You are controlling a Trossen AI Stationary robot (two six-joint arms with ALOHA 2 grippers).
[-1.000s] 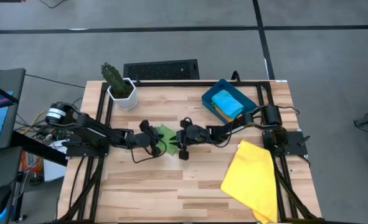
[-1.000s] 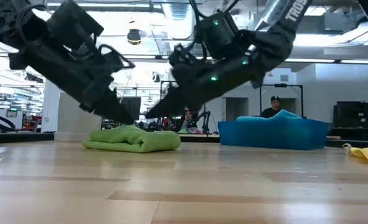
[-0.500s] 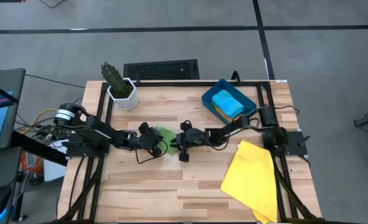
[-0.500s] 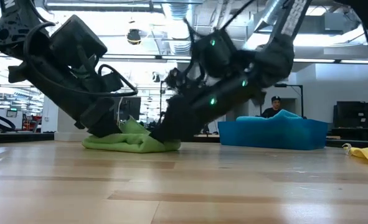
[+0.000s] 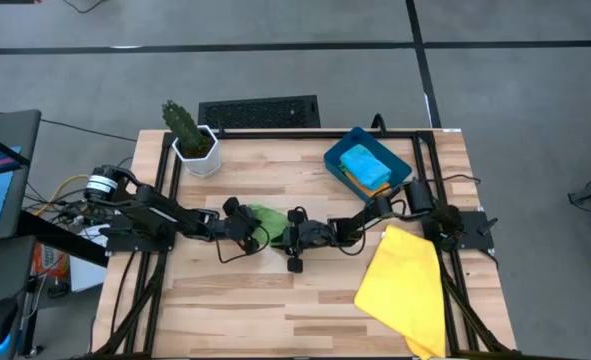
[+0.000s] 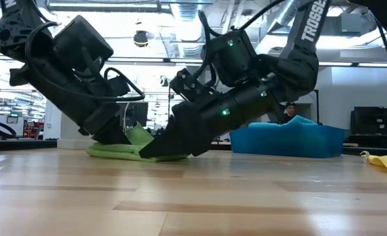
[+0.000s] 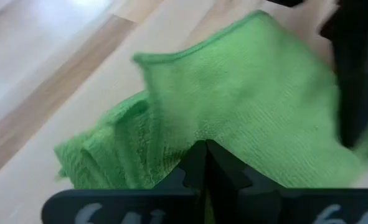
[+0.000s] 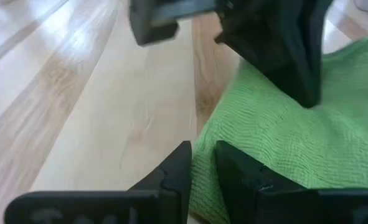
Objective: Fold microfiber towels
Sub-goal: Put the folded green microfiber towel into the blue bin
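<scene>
A green microfiber towel point(image 5: 266, 214) lies folded at the table's middle, with one flap point(image 6: 138, 134) standing up. My left gripper point(image 7: 203, 149) comes from the left and is shut, with its tips down on the towel. My right gripper point(image 8: 202, 155) comes from the right. It is open by a narrow gap and low at the towel's right edge point(image 8: 203, 140), with its tips point(image 6: 147, 154) at the tabletop. A yellow towel point(image 5: 405, 285) lies spread at the near right. A light blue towel point(image 5: 365, 165) lies on an orange one in the teal bin point(image 5: 337, 152). My left gripper presses its shut fingertips slanting down from the table's left onto the towel's upper layer point(image 7: 190, 134), near the middle. The towel stays on the table, and its cloth rises as a flap just past the tips. My right gripper slants down from the table's right. The towel's hemmed edge point(image 8: 199, 177) lies in the gap between its fingers. I cannot tell whether the fingers touch it.
A potted cactus point(image 5: 189, 138) stands at the far left, and a dark keyboard-like grille point(image 5: 258, 111) lies past the far edge. The bin stands at the far right. Bare wood point(image 5: 255, 300) stretches along the near side, left of the yellow towel.
Both grippers have come down to the green towel. The left one sank onto it with its fingers shut, and the right one dropped and shifted toward the near edge to the towel's border. The towel, a folded pad before, now lies flatter with one flap raised.
</scene>
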